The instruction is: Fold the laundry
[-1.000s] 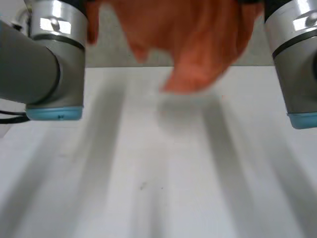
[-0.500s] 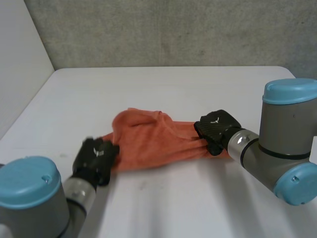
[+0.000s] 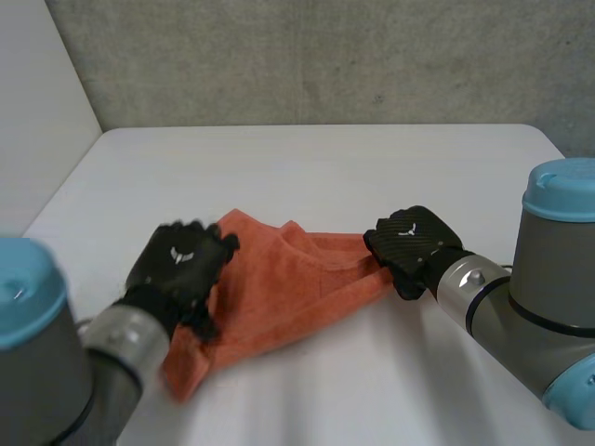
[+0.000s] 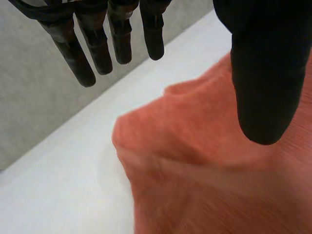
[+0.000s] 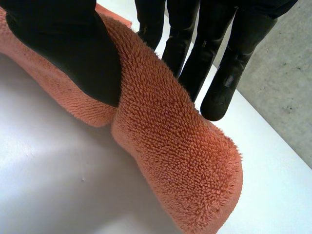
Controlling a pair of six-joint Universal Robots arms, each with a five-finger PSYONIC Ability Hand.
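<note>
Left hand (image 3: 181, 269) sits over one end of the towel (image 3: 297, 288), palm down. In its wrist view the fingers (image 4: 122, 39) are straight and spread, lifted clear of the cloth and pointing past its edge, while the thumb (image 4: 265, 73) hangs over the orange pile. Nothing is pinched, so this hand is open. Under the palm the towel is rumpled into a soft ridge, and beyond the fingertips lies bare table (image 3: 325, 167). One flap of the cloth trails back from beneath the hand toward the left arm (image 3: 37, 353).

Right hand (image 3: 409, 243) is at the opposite end of the towel, well apart from the left hand. Its wrist view shows the thumb (image 5: 68, 53) pressed down on a thick roll of the looped pile, with the straight fingers (image 5: 229, 73) on the roll's far side. The cloth runs between them, so this hand grips the towel. Past the thumb, the rolled end bulges out and rests on the table.

Between the two hands the towel lies bunched on the table, with a creased fold near its middle. The right arm (image 3: 548, 297) reaches in from that hand's outer side. Behind the table stands a grey wall (image 3: 325, 56).
</note>
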